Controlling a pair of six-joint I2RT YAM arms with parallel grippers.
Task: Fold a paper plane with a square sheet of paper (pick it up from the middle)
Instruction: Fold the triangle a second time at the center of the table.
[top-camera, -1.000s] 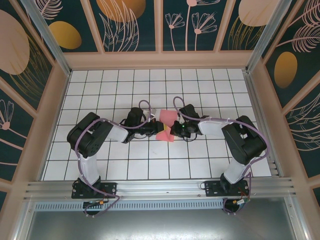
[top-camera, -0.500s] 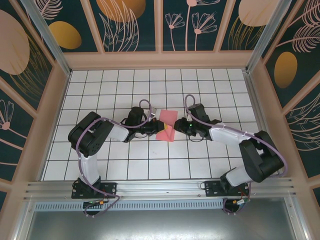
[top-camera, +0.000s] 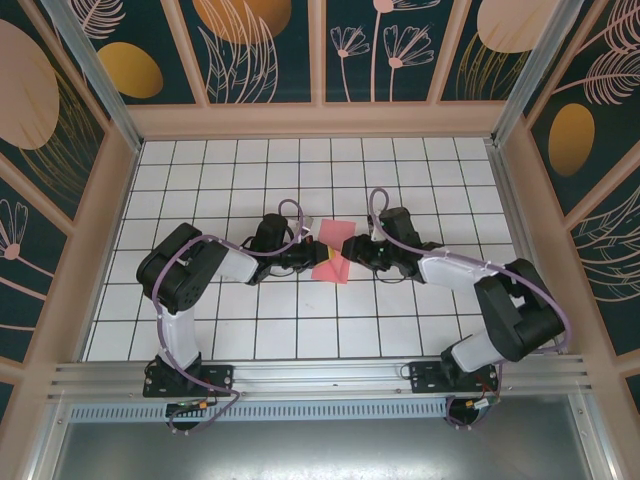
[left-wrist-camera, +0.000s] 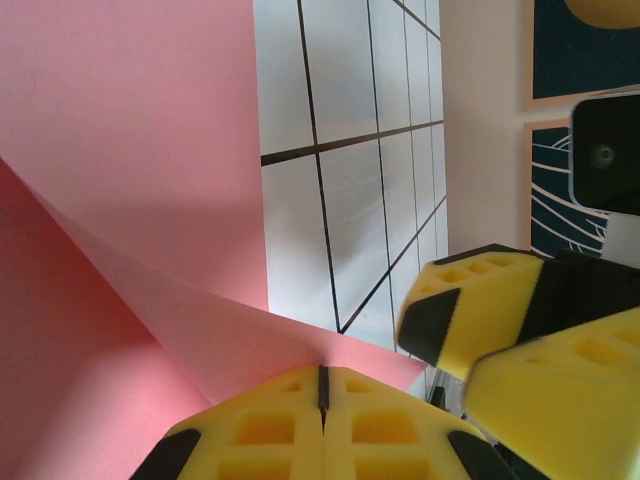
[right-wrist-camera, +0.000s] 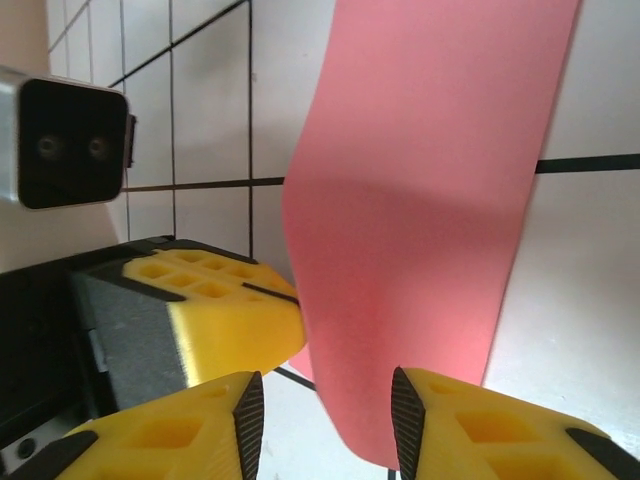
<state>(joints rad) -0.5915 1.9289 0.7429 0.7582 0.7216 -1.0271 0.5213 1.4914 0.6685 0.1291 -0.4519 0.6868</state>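
Note:
The square sheet of paper (top-camera: 337, 238) is salmon pink, partly folded and raised off the white tiled floor mid-table. My left gripper (top-camera: 313, 262) is shut on the paper's middle; in the left wrist view its yellow fingertips (left-wrist-camera: 322, 378) pinch a creased pink flap (left-wrist-camera: 130, 150). My right gripper (top-camera: 353, 254) is at the paper's right side. In the right wrist view its jaws (right-wrist-camera: 325, 425) stand open, with the hanging end of the pink sheet (right-wrist-camera: 430, 190) between them, not pinched. The left gripper's yellow fingers (right-wrist-camera: 225, 300) show just beside them.
The tiled floor (top-camera: 300, 180) is walled by wooden rims and patterned dark panels (top-camera: 250, 50). Both arms reach inward from their bases (top-camera: 185, 375), elbows out to the sides. Open tiles lie behind and in front of the paper.
My right gripper has opened and let go of the paper, and its elbow has swung out to the right. The left gripper keeps its grip and has barely moved.

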